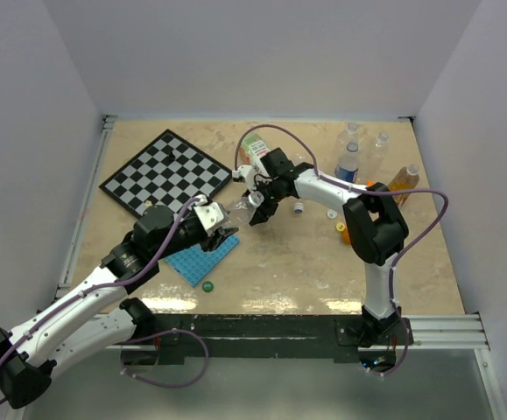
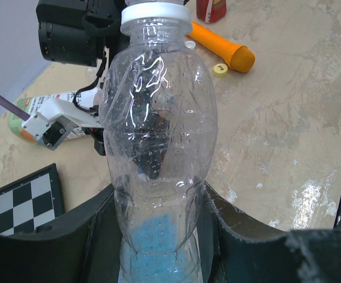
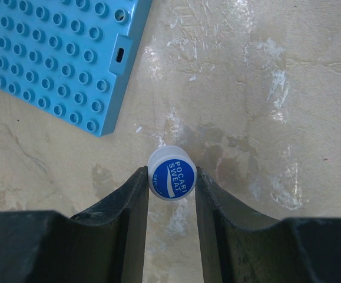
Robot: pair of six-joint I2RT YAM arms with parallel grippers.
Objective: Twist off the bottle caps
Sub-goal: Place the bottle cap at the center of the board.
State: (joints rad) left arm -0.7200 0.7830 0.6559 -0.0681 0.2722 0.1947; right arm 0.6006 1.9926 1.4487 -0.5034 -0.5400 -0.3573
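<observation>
Above the beige tabletop (image 1: 306, 271) I see the left end effector (image 1: 225, 234) grasping a clear bottle (image 2: 158, 118), the right end effector (image 1: 257, 213) clenched on a blue cap (image 3: 171, 180).

blue-and-white cap (image 3: 171, 181): round, white wall, blue top printed "pocari sweat". it is pinched by its sides between the fingertips of the right gripper (image 3: 171, 175), printed face toward the wrist, above the table (image 3: 247, 88) near mid-scene.
green cap (image 1: 207, 285): small and round, loose on the table toward the near edge, just beside the blue studded plate (image 1: 200, 254).
yellow cap (image 2: 219, 70): small, flat on the table, right of centre, beside the orange toy (image 2: 223, 46).
white band (image 2: 155, 12): sits on the neck of the clear bottle (image 2: 158, 147) and is cut by the frame edge; cap or ring, cannot tell.
</observation>
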